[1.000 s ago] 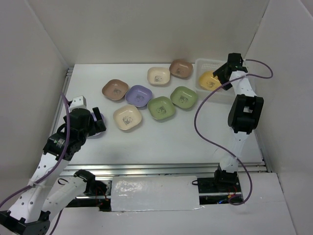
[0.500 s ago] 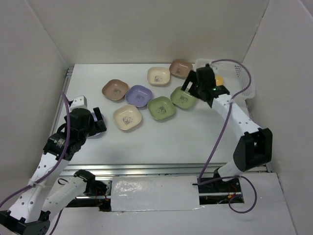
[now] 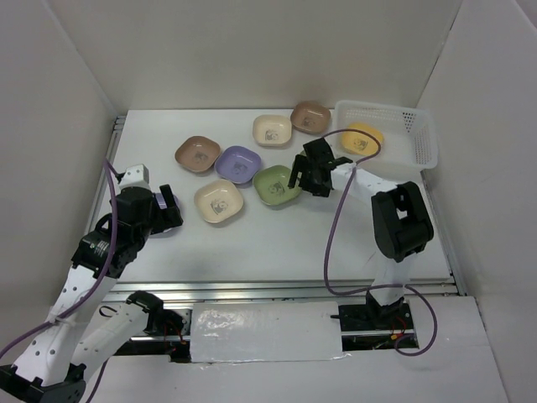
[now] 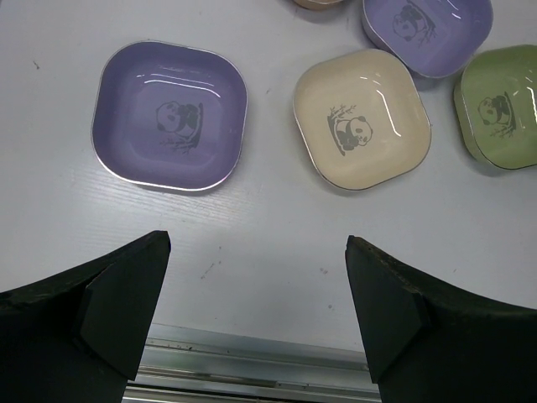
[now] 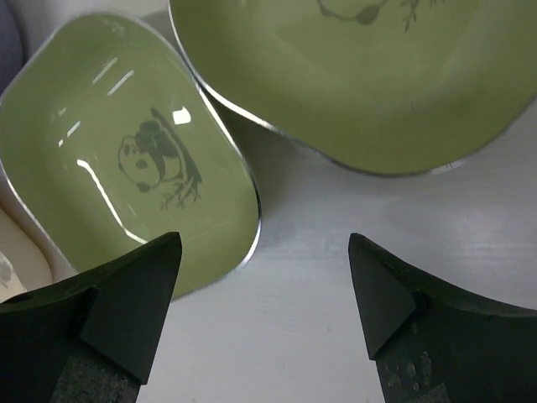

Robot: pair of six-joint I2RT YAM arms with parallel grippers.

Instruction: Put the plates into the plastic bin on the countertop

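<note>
The plastic bin [image 3: 424,143] stands at the far right corner of the countertop [image 3: 277,243], and one orange plate [image 3: 361,137] lies inside it at its left end. The other plates lie loose on the countertop to the left of the bin: a brown plate [image 3: 311,117] and a cream plate [image 3: 273,129] along the far side, another brown plate [image 3: 197,154] and a lilac plate [image 3: 237,163] further left, then a green plate [image 3: 276,185] and a second cream plate [image 3: 219,201] nearer the arms. The right gripper [image 3: 312,175] hangs low just right of that green plate, its jaws spread apart and holding nothing. Its wrist camera shows bare countertop between the fingers [image 5: 117,311], the green plate ahead on the left, and a second green plate [image 5: 369,75] ahead on the right, the two rims close together. The left gripper [image 4: 256,294] sits at the near left of the countertop with its jaws fully apart and nothing between them. In its wrist view a second lilac plate [image 4: 169,115] lies ahead of the left finger and the nearer cream plate ahead of the right one, both flat and apart from the fingers.
</note>
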